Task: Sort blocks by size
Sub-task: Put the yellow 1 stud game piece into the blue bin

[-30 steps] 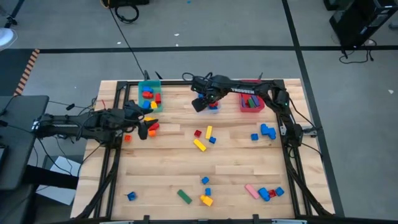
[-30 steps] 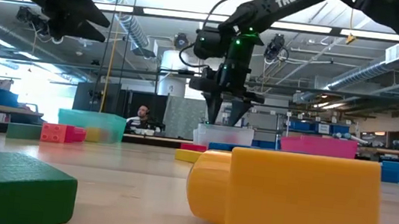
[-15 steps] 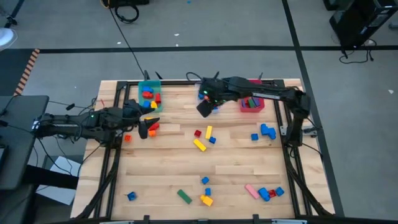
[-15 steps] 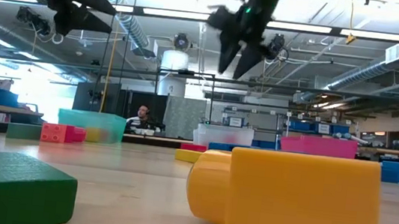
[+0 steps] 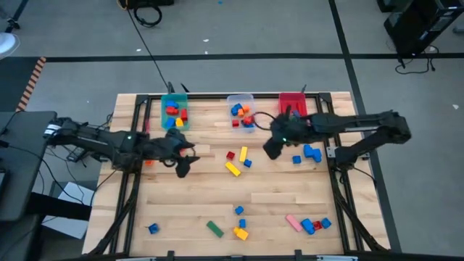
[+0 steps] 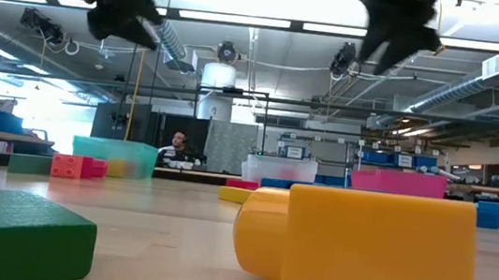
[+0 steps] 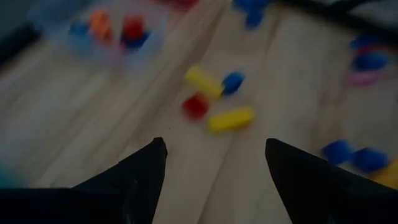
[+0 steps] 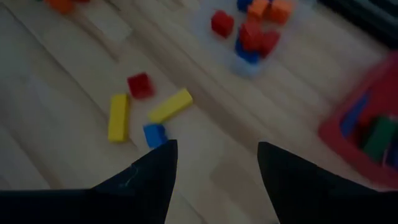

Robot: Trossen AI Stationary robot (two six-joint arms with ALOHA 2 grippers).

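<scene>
Blocks lie scattered on the wooden table. A red, two yellow and a blue block lie flat at the centre. My left gripper hangs open and empty to their left; its wrist view looks at them. My right gripper hangs open and empty to their right, between them and the blue blocks; its wrist view shows the same group. In the low view both grippers are high above the table, left and right.
Teal bin, clear bin and red bin stand along the far edge, each holding blocks. Near the front edge lie a green block, a yellow-orange one, blue ones, a pink bar and a blue-red cluster.
My right gripper has risen from over the clear bin and swung toward the table's near and right side, ending beside the centre group. My left gripper has moved toward the table's right edge, nearer the centre group.
</scene>
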